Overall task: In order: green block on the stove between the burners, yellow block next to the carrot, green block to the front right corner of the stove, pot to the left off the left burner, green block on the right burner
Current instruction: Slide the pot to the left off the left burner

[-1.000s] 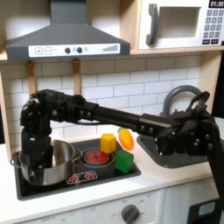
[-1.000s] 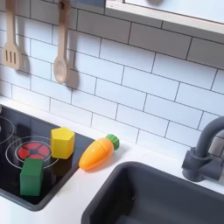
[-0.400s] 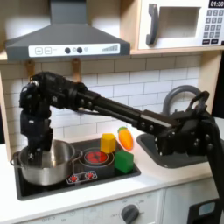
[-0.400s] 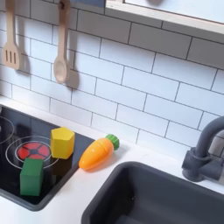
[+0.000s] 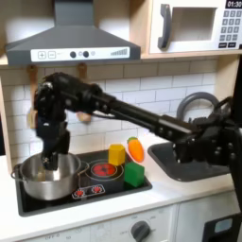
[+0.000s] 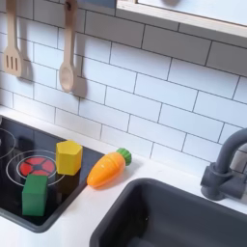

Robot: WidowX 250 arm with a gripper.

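- Two small cubes sit on the flat glossy black stove (image 5: 57,200): the bright green block (image 5: 134,174) at the corner nearest the sink in the first exterior view, the bright yellow block (image 5: 116,154) just behind it.
- In the second exterior view, the green block (image 6: 35,194) lies on the stove (image 6: 60,195) beside the red ringed burner (image 6: 33,167), and the yellow block (image 6: 68,156) stands at the cooktop's edge.
- Beside the yellow block, the stubby orange carrot (image 6: 107,167) with a green tip lies on the white counter (image 6: 89,214), apart from it.
- The shiny round steel pot (image 5: 46,176) rests on the stove's left side in the first exterior view.
- The black gripper (image 5: 50,157) hangs over the pot's rim; I cannot tell how its jaws stand.
- Wooden utensils (image 6: 66,60) hang on the white tiled wall (image 6: 154,87).
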